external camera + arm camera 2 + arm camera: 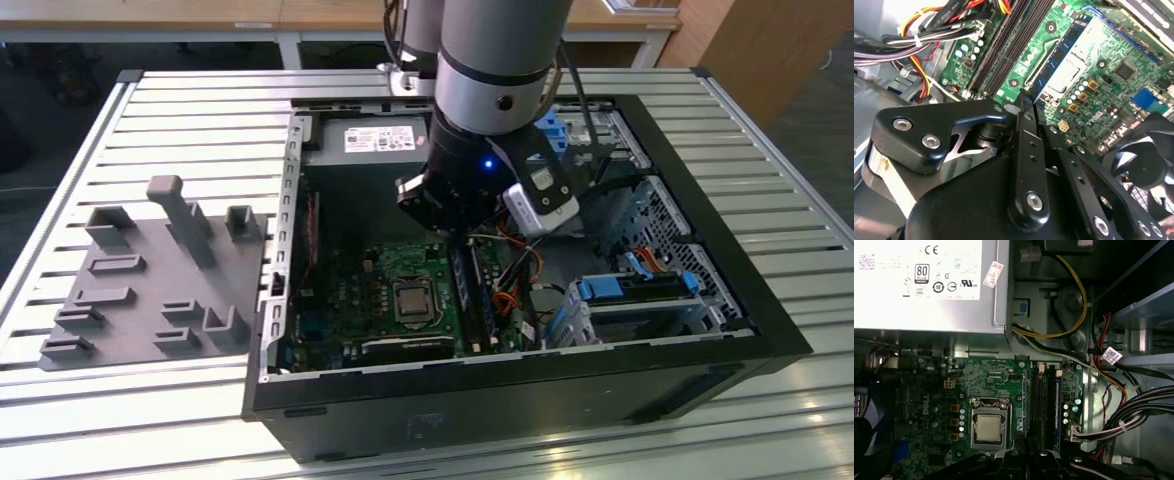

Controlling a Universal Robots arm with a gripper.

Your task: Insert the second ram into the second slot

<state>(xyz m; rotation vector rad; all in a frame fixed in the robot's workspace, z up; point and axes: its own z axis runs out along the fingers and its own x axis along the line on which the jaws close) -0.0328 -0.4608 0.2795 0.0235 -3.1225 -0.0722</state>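
Exterior view, setting: an open computer case [534,410] stands on the slatted table [174,110], nearer the edge at the exterior view's right. A grey holder tray [140,285] lies beside it toward the opposite edge.
Exterior view, arm: my arm [501,60] reaches down into the case, with my pincer [451,232] low over the motherboard [360,290], just beside the processor socket [411,300].
Second wrist view, pincer: my fingers [1023,135] meet at the tips on a thin board, so I read them as clamped on the second ram [1059,55].
Second wrist view, ram: the blue stick hangs on edge above the board, dark chips visible, running out from my fingertips.
First wrist view, ram: the second ram [1025,405] appears edge-on as a thin blue line from my pincer [1026,454] toward the power supply [929,285]. Another blue stick [1058,405] sits at the far side of the slot bank, toward the cables [1139,405].
Step in hand: insertion, by my judgement. The stick is still held above the slots, not yet in one.
What seating calls for: pressure straight down, with the stick kept upright and level so both ends enter together.
Between views: the exterior view gives the table, tray and arm pose. The second wrist view gives the grip and chip face. The first wrist view gives both sticks in plan.
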